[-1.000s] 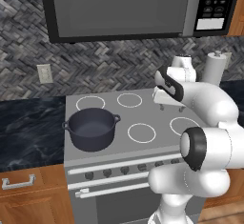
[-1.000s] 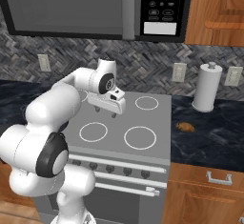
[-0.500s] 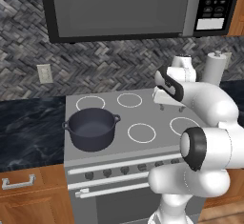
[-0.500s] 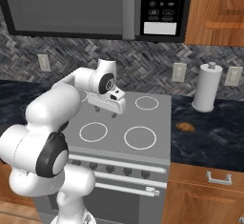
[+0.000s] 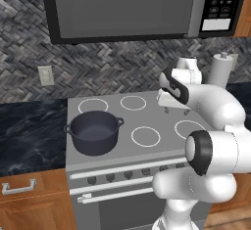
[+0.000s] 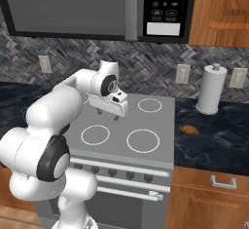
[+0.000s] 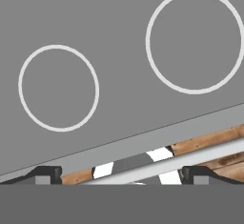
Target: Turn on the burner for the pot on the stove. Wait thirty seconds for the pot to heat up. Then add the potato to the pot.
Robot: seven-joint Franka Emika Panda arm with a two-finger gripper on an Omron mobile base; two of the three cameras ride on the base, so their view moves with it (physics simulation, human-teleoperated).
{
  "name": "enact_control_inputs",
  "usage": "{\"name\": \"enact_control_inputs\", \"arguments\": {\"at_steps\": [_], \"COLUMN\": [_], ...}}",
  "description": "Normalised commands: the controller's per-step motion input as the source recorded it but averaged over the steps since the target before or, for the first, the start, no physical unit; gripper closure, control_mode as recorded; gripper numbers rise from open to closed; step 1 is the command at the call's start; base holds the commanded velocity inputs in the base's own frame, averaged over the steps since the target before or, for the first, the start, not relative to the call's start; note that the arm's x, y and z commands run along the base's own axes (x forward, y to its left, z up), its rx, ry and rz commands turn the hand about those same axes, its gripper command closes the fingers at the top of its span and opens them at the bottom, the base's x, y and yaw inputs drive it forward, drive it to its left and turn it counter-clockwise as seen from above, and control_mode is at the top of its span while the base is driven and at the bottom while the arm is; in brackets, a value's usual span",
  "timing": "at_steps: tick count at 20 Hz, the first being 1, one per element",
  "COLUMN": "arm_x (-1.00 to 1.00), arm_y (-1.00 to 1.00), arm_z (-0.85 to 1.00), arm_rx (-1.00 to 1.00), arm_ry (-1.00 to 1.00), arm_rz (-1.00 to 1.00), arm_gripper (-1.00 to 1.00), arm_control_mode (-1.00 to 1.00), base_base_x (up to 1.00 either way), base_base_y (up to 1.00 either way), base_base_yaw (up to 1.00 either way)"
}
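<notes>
The dark grey pot [image 5: 94,132] stands on the front left ring of the stove [image 5: 122,121], with nothing in it. My gripper [image 5: 176,110] hangs above the right half of the stove top [image 6: 146,121], well to the right of the pot, pointing down. It is open, with nothing between its fingers; the hand view looks down past the gripper [image 7: 121,174] at two white burner rings [image 7: 58,88]. The potato [image 6: 188,130] lies on the dark counter right of the stove. A row of dark knobs [image 6: 121,172] runs along the stove front.
A white paper towel roll [image 6: 210,89] stands at the back of the right counter, behind the potato. A microwave [image 5: 132,6] hangs over the stove. Dark counters [image 5: 29,131] flank the stove, with wooden drawers [image 6: 214,194] below.
</notes>
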Motion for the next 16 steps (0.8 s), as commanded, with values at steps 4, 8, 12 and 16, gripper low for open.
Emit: {"name": "enact_control_inputs", "arguments": {"at_steps": [4,8,12,16], "arm_x": [0.00,0.00,0.00,0.00], "arm_y": [0.00,0.00,0.00,0.00], "arm_z": [0.00,0.00,0.00,0.00], "arm_rx": [0.00,0.00,0.00,0.00], "arm_ry": [0.00,0.00,0.00,0.00], "arm_rz": [0.00,0.00,0.00,0.00], "arm_gripper": [-1.00,-1.00,-1.00,-1.00], "arm_control_mode": [-1.00,-1.00,-1.00,-1.00], "base_base_x": [0.00,0.00,0.00,0.00], "base_base_y": [0.00,0.00,0.00,0.00], "base_base_yaw": [0.00,0.00,0.00,0.00]}}
